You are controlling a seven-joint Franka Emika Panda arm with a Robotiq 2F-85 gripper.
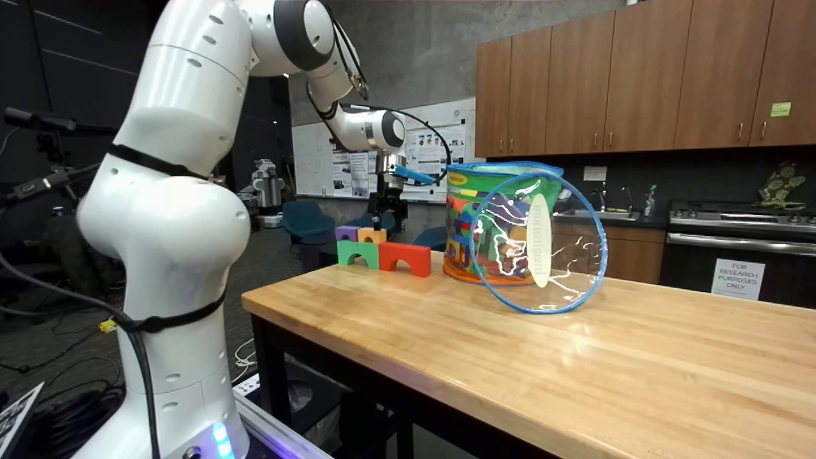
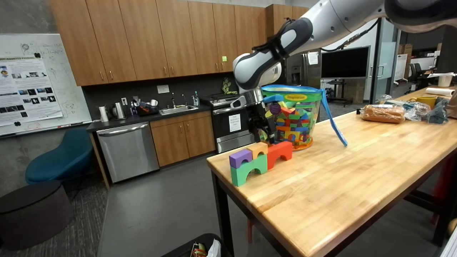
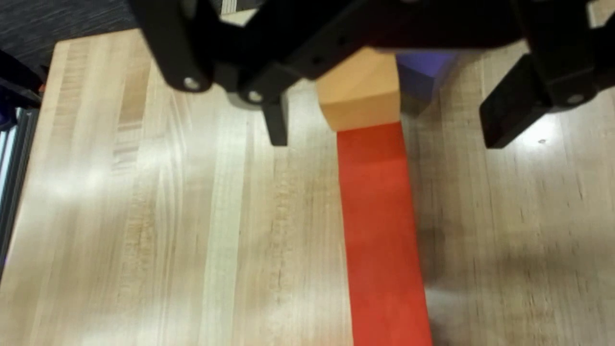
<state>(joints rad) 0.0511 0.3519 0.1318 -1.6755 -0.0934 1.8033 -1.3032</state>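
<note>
The gripper point(image 3: 385, 144) comes in from the top of the wrist view with its fingers spread wide and nothing gripped; the small orange block point(image 3: 365, 96) lies between them at upper centre, with a narrow gap on its left and a wider one on its right. In both exterior views that block sits on the upper row of a little stack, beside the purple block point(image 2: 239, 156), with the green arch point(image 2: 250, 165) beneath and the red arch point(image 2: 276, 150) end to end with the green one on the table point(image 1: 446, 344). The orange block looks nearer the finger at the frame's left, so that side needs the most care: easing the gripper a touch leftward in the wrist view should even out the gaps and make a nudge less likely. Any rise from here is best slow, straight up and free of twist until the tips clear the upper row; how far they reach down beside the block I cannot tell for sure. The purple block seems slightly out of line with the orange one, so a finger swung toward the top of the wrist view could catch it. Sideways travel also calls for caution: the tub of blocks point(image 2: 310, 103) stands close to the gripper, right of centre in an exterior view, and its clear lid point(image 1: 539, 241) props on edge beside it. The blocks look light and loose, so even a brush would probably shift them.
</note>
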